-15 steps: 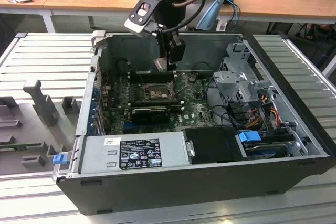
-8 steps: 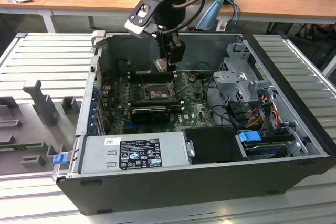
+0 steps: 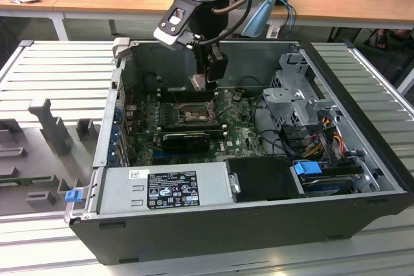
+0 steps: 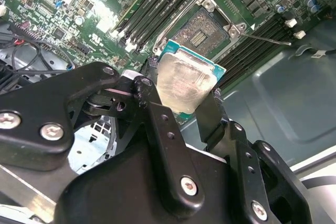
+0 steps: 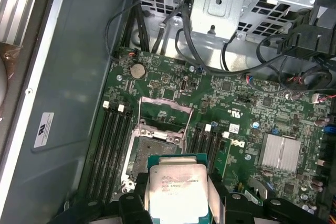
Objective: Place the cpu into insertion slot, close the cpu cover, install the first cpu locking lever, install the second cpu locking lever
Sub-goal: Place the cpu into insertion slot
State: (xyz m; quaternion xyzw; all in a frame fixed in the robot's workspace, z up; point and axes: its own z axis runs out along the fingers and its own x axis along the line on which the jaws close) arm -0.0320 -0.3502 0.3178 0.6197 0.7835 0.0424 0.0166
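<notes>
There is one cpu (image 4: 186,85), one insertion slot (image 4: 202,32), one computer case (image 3: 213,227) and one power supply (image 3: 165,189).

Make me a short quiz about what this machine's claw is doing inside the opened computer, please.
1. True or false: the cpu already lies seated in the insertion slot.
2. What is the claw clamped on? A) a memory stick B) the cpu C) a cable
3. Fill in: the insertion slot sits on the green ____ inside the case.

Key:
1. False. The cpu is held above the board, short of the slot.
2. B.
3. motherboard.
</notes>
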